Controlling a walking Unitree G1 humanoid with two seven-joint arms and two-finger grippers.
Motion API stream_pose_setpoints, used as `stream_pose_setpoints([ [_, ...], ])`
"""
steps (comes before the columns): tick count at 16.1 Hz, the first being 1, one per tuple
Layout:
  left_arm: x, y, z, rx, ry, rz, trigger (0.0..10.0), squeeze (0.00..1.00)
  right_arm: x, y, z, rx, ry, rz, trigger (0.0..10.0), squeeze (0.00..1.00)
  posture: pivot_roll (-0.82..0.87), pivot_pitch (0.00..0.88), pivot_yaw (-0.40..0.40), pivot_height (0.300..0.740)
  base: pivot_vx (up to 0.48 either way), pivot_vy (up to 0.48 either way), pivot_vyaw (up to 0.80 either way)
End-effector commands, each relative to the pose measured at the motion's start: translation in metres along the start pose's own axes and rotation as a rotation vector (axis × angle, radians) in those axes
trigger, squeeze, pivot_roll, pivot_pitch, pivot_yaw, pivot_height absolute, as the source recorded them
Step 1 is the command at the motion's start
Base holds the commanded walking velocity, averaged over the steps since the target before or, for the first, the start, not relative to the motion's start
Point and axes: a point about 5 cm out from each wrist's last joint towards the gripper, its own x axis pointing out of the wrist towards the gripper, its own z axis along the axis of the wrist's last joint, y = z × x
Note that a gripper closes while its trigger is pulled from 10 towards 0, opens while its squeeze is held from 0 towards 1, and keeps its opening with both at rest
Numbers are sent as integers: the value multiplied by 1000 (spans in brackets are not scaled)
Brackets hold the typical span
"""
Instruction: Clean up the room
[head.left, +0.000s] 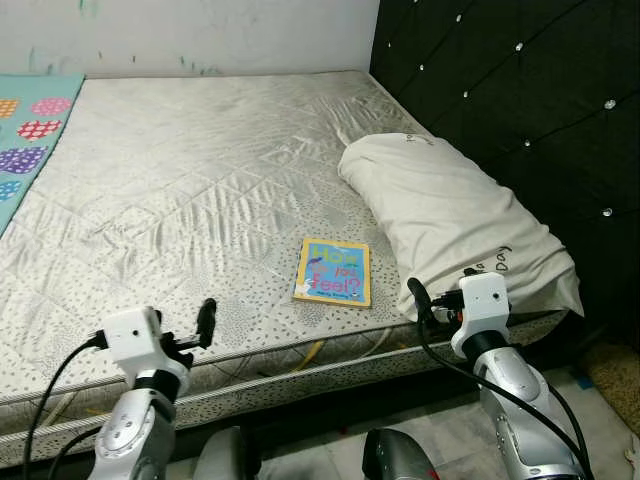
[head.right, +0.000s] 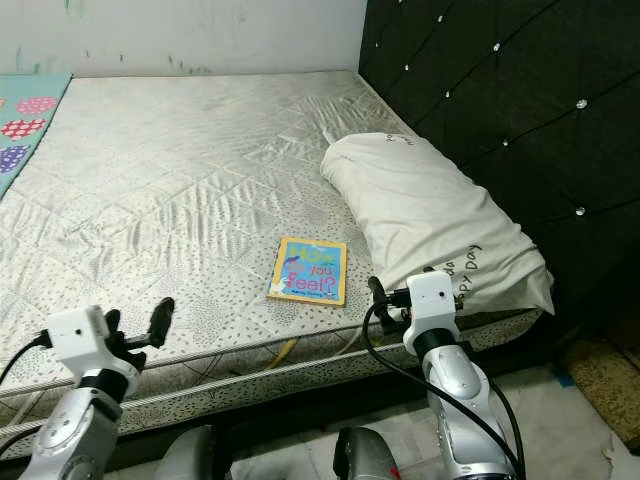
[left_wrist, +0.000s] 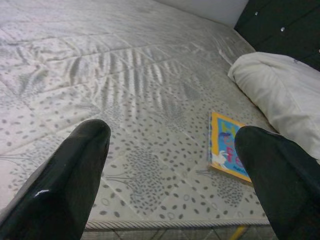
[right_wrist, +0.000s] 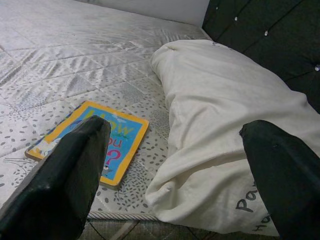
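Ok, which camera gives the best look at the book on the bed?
The left eye view: the book lies whole and unblocked on the mattress beside the pillow. The right eye view shows it likewise. In each wrist view a black finger covers part of it.

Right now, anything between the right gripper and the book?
Nothing visible. The book lies flat on bare mattress beside the pillow. The open right gripper hovers at the mattress edge, facing both.

Silver arms, white wrist blocks, black cables, black fingers (left_wrist: 70, 175).
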Motion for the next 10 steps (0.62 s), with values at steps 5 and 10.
stream_pose_setpoints([
  [5,1,-2,1,-1,-7,-18,10000,0,1,-3,4,-22,-15,4,10000,0,-81,0,-47,628,383,0,0],
  [10,1,0,-1,5,8,11,10000,0,0,-3,4,-27,-16,8,10000,0,-82,0,-47,628,155,0,0],
])
